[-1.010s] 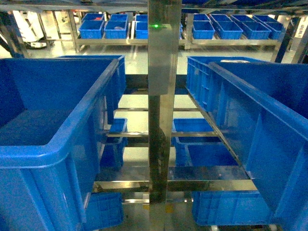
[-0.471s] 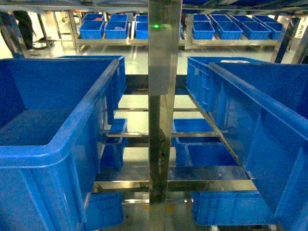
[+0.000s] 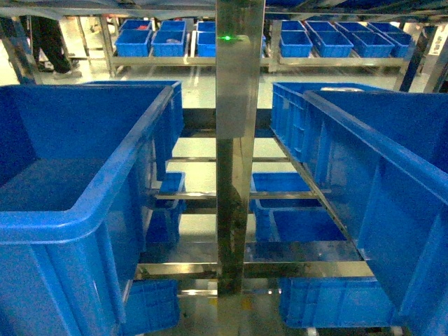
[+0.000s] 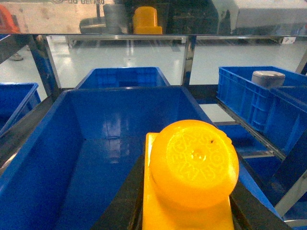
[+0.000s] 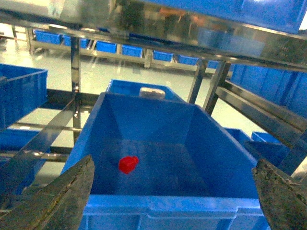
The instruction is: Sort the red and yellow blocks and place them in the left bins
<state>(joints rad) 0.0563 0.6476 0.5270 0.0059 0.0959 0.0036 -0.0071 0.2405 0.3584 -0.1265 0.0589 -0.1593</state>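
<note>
In the left wrist view my left gripper is shut on the yellow block, whose round stud faces the camera. A black finger shows on each side of it. The block hangs over the near end of a deep blue bin whose visible floor is bare. The right wrist view has my right gripper open, with its fingers wide apart above the near rim of another blue bin. A small red block lies on that bin's floor. Neither gripper appears in the head view, where the left bin stands large.
A steel upright post runs down the middle of the rack between the left bin and a right crate. Smaller blue crates fill shelves behind. A grey cylinder sits in a crate to the right. A white object lies behind the red block's bin.
In the head view a person in dark trousers has walked into the far left background. The bins and rack have not moved.
</note>
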